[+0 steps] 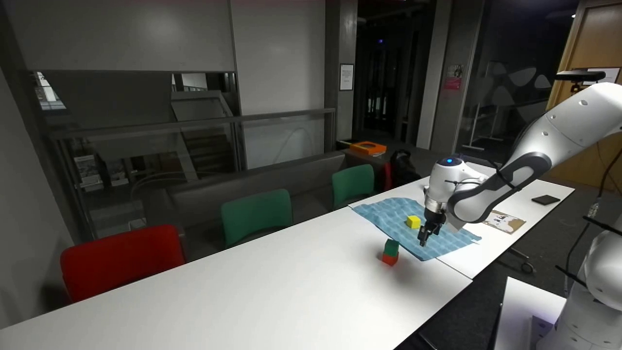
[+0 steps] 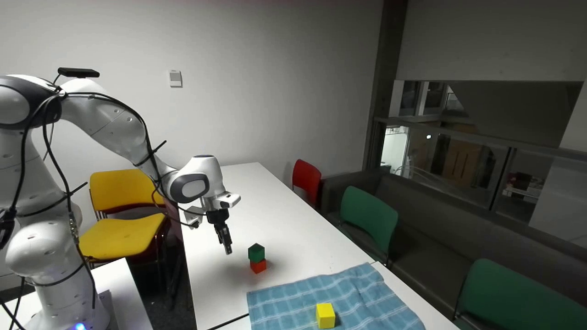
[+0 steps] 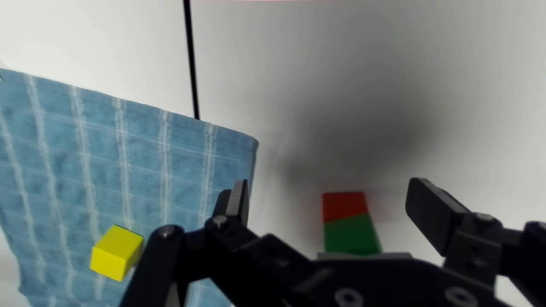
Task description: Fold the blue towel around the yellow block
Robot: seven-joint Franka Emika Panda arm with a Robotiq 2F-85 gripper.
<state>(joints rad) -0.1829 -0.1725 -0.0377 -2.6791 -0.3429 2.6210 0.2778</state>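
The blue towel (image 1: 388, 214) lies spread out on the white table with slight wrinkles; an exterior view cuts off part of the towel (image 2: 293, 307). On top of it rests the yellow block (image 2: 325, 316), uncovered, seen at the lower left of the wrist view as a bright yellow block (image 3: 115, 253). My gripper (image 3: 330, 187) is open, its fingers (image 3: 431, 209) wide apart and holding nothing. In an exterior view the gripper (image 2: 228, 250) hangs above the table, off the towel, near the small stacked blocks.
A green block (image 2: 256, 253) stands on a red block (image 2: 258, 266) just off the towel's edge; in the wrist view this stack appears between my fingers, below them. A printed board (image 1: 505, 221) and a dark flat object (image 1: 545, 200) lie farther along. Green chairs (image 1: 257, 216) line the table.
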